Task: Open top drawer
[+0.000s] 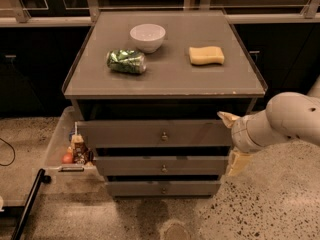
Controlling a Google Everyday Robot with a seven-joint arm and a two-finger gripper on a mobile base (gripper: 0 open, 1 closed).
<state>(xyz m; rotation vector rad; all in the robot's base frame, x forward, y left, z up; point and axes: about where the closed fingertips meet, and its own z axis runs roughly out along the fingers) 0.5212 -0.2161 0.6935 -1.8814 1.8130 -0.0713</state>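
The top drawer (125, 134) is the widest of three grey drawer fronts under the tabletop, with a small brass knob (163, 135) at its middle. Its front stands a little forward of the cabinet frame. My gripper (231, 140) is at the drawer's right end, to the right of the knob. Its two cream fingers are spread, one (226, 118) at the drawer's top right corner and the other (238, 162) lower, beside the middle drawer. It holds nothing.
On the cabinet top (170, 79) are a white bowl (147, 36), a green can on its side and a yellow sponge (206, 55). A clear bin (57, 139) with snacks stands left of the cabinet. A black pole (27, 204) lies on the floor at the lower left.
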